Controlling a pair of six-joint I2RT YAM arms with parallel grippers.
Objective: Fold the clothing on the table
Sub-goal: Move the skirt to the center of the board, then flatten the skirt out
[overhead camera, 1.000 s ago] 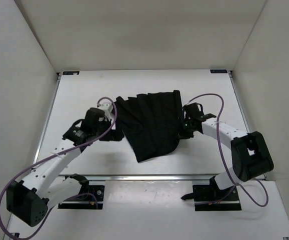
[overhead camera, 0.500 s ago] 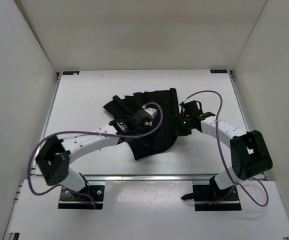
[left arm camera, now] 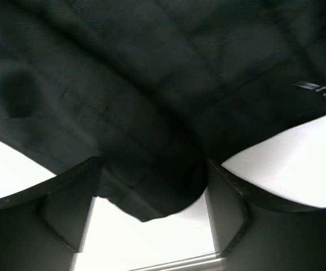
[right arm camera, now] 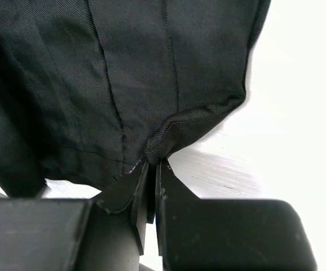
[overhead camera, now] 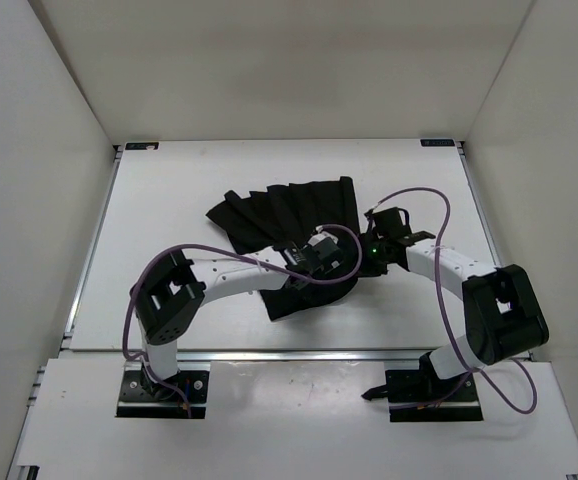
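Big white table [overhead camera: 169,200] with the black skirt [overhead camera: 294,210] lying roughly in the middle of it, a bit right of centre. The skirt's pretty rumpled. The far part is spread out so you can see the pleats, the far-left corner is bunched up, and the near end narrows to a rounded flap pointing at the near edge. The left gripper [left arm camera: 152,166] is out over the near-right part of the skirt, with its jaws standing wide apart and a sag of fabric between the fingers, not clamped. The right gripper [right arm camera: 153,164] is at the skirt's right edge, jaws squeezed tight on a little puckered tuck of the cloth's edge.
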